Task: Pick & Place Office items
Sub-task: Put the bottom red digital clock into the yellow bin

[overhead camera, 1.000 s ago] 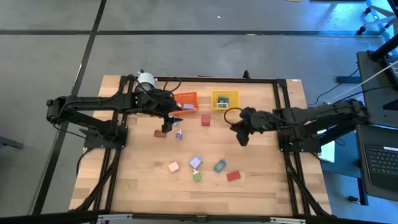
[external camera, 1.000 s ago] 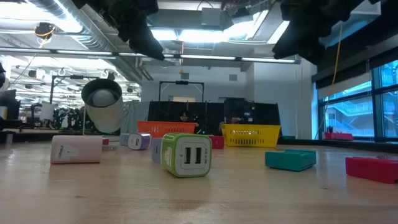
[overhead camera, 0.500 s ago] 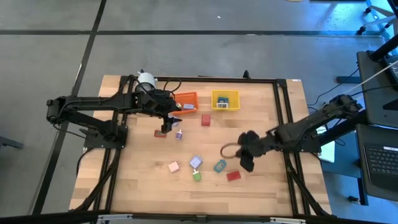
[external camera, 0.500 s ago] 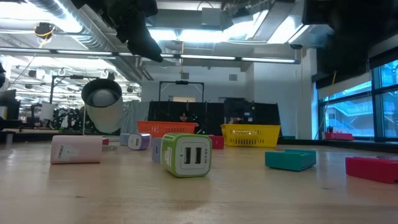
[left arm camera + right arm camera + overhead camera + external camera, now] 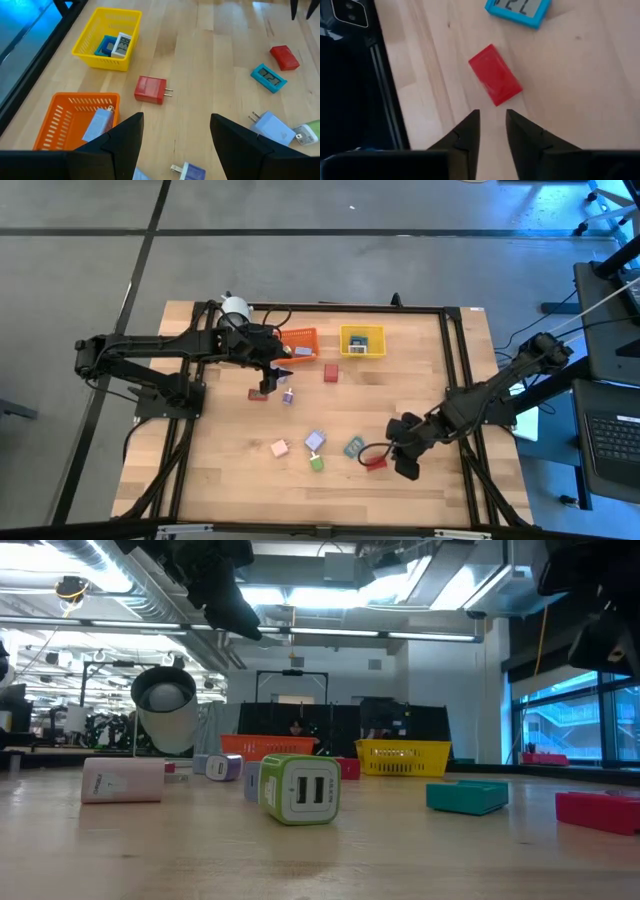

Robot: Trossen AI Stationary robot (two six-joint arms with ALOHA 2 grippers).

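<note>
Small office items lie scattered on the wooden table: a red block (image 5: 375, 464), a teal clock-like block (image 5: 354, 447), a green charger (image 5: 317, 464), a lilac-white one (image 5: 315, 441), a pink one (image 5: 280, 447) and a red charger (image 5: 331, 372). My right gripper (image 5: 492, 112) is narrowly open near the table's near edge. The red block (image 5: 495, 75) lies flat just beyond its fingertips, untouched. My left gripper (image 5: 176, 117) hangs half open above the table beside the orange bin (image 5: 298, 343) and holds nothing.
The orange bin (image 5: 75, 120) holds a lilac item, and the yellow bin (image 5: 107, 37) holds a blue and a white one. A white cylinder (image 5: 235, 307) stands at the far left. A dark red block (image 5: 258, 394) and a lilac block (image 5: 288, 395) lie under the left gripper. A black frame rail (image 5: 462, 410) runs along the right side.
My right gripper has swung from the middle of the table, near the yellow bin, toward the near edge and down to the red block. The left arm and all the items have kept still.
</note>
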